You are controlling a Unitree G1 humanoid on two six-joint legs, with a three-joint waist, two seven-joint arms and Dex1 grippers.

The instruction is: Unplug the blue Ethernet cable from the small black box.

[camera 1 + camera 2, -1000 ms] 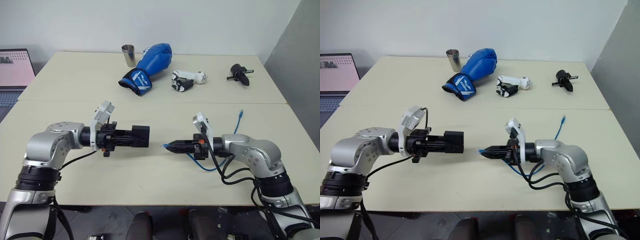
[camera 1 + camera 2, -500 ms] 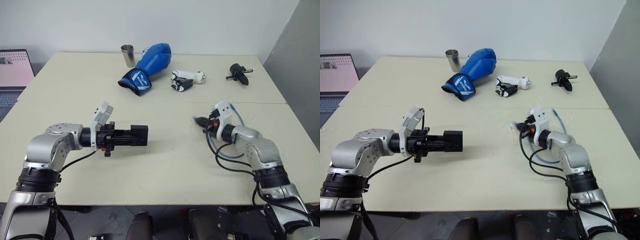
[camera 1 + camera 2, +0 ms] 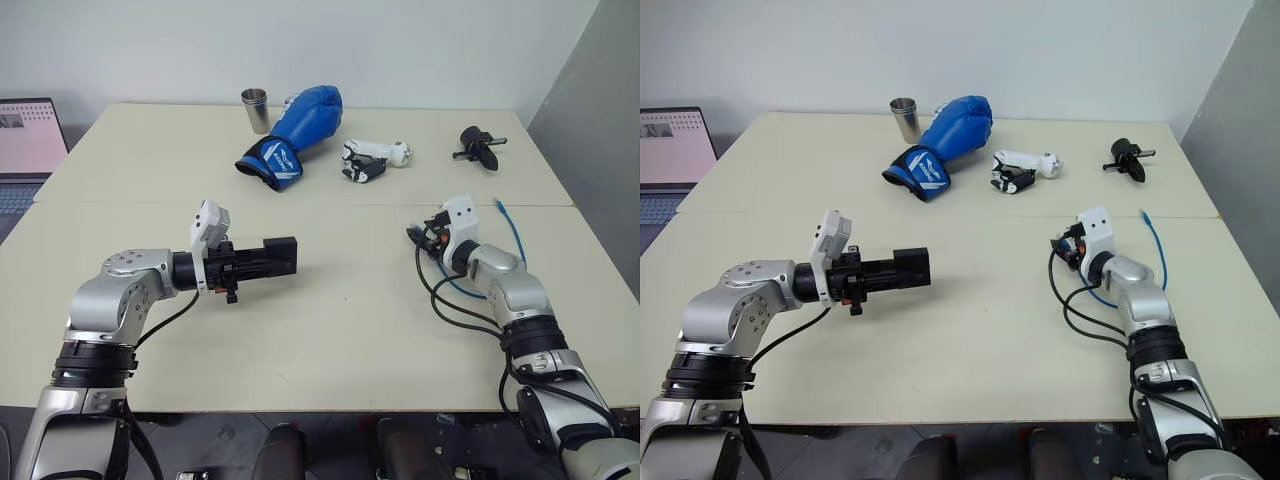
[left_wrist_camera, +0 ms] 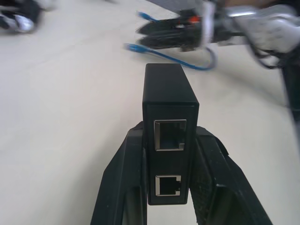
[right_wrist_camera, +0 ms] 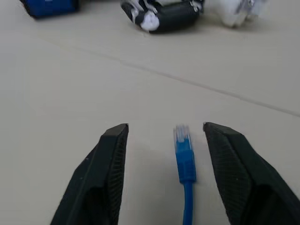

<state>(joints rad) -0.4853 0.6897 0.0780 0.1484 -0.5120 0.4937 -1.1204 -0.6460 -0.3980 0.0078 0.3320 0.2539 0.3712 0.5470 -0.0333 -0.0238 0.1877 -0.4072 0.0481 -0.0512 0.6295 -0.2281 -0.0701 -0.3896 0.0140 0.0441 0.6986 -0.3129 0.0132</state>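
Ethernet cable [image 5: 185, 161] lay unplugged between the spread right gripper [image 5: 164, 136] fingers, the left gripper [image 4: 171, 164] clamped the small black box [image 4: 169, 136], so withdrawing seemingly remained.

Two cream tables [image 3: 330, 330] abutted, white wall [image 3: 400, 50], perhaps grey partition [image 3: 600, 130].

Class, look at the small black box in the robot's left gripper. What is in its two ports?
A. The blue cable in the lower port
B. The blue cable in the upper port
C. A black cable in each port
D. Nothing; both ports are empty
D: in the left wrist view the small black box shows two empty ports, and the blue Ethernet cable lies on the table between the right gripper's open fingers.
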